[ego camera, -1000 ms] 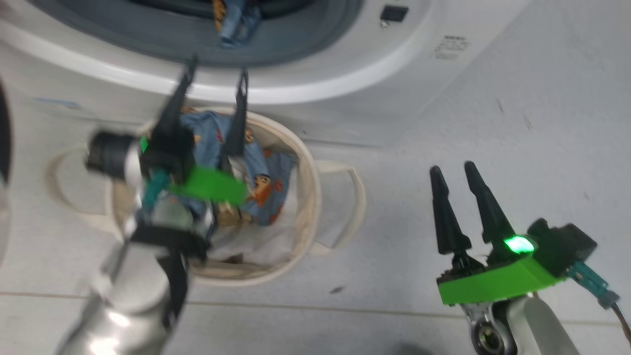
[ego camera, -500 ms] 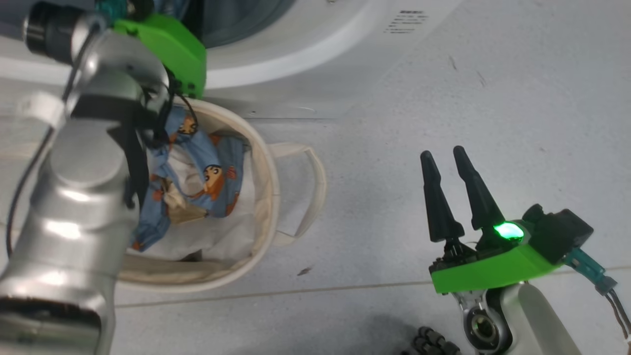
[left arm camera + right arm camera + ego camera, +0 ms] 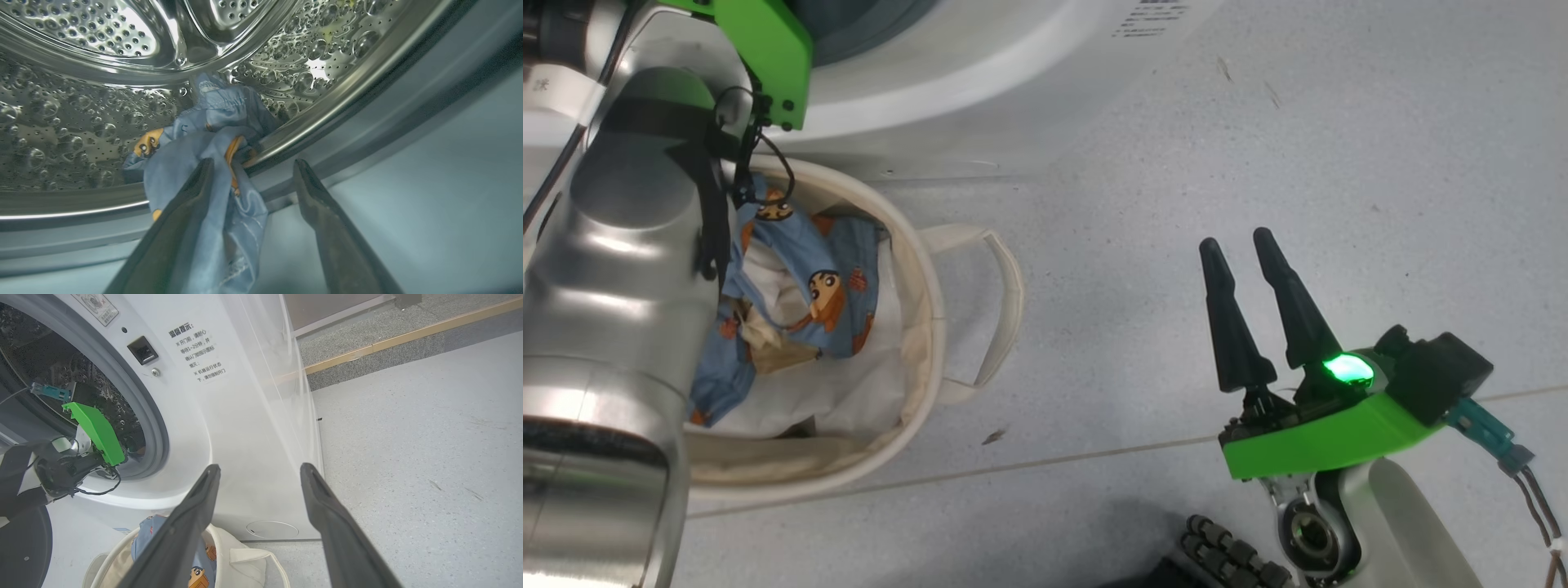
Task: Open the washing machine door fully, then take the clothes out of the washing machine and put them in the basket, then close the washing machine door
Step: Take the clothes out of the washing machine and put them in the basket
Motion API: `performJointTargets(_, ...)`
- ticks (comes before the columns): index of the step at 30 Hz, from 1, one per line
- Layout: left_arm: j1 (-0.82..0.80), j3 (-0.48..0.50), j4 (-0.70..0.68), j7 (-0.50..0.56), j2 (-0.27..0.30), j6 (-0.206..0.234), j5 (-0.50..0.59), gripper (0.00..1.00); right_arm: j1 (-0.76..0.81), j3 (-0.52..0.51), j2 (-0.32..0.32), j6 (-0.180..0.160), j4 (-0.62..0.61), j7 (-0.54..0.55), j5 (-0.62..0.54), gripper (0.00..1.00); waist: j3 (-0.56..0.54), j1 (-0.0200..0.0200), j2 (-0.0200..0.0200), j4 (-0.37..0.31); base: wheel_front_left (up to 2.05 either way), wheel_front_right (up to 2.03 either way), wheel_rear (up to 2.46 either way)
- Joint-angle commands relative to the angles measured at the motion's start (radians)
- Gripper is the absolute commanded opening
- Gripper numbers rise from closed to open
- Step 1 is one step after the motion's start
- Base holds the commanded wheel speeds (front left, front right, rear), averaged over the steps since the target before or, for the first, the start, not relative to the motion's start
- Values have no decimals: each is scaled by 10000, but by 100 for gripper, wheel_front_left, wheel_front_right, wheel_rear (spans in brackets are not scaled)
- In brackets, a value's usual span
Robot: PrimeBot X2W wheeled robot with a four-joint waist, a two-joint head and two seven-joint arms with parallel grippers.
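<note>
Left wrist view: the left gripper [image 3: 253,163] reaches into the mouth of the washing machine [image 3: 980,90], jaws spread wide with nothing clamped between them. One finger [image 3: 184,212] lies across a blue garment [image 3: 212,122] with orange prints, though I cannot tell whether it touches the cloth. The other finger stands over the grey seal [image 3: 367,134]. The garment is draped over the lip of the steel drum [image 3: 81,122], partly inside it and partly hanging out onto the seal. The drum's dimpled wall curves away to the left and far side, leaving room around the cloth.

In the head view the left arm [image 3: 613,286] covers the left part of the basket [image 3: 931,327]. The basket stands on the floor [image 3: 1258,122] just in front of the machine, its far rim close under the machine's curved front edge. More blue clothes [image 3: 841,253] lie inside it on a white sheet [image 3: 849,392]. One handle [image 3: 1005,302] loops out to the right.

The right gripper [image 3: 1235,238] hangs over open floor, well apart from the basket, its fingers parted and holding nothing. In the right wrist view its fingers point towards the machine's lower right front corner. To the right of that corner the floor runs clear to a far step [image 3: 408,338] edged with a yellow strip.
</note>
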Motion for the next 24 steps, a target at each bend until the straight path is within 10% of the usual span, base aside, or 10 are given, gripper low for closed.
performJointTargets(1,-460,63,-85,-179,273,91,62,100,80,238,-51,75,-345,-122,109,100,65,-1,0,-66,0,0,0)
performJointTargets(5,-659,62,615,-506,201,126,-25,100,46,345,-51,75,-320,-122,90,100,137,-1,0,-111,0,0,0)
performJointTargets(6,-705,90,746,-604,176,118,-80,0,33,364,-51,75,-321,-122,74,100,147,-1,0,-113,0,0,0)
performJointTargets(18,-582,275,786,-2752,-314,-443,-683,0,116,345,-50,75,-191,-122,-362,100,-467,-1,0,596,0,0,0)
performJointTargets(24,875,690,-2648,-2862,-534,-677,-1047,0,277,161,-50,75,-114,-122,-879,100,-1199,-1,0,1336,0,0,0)
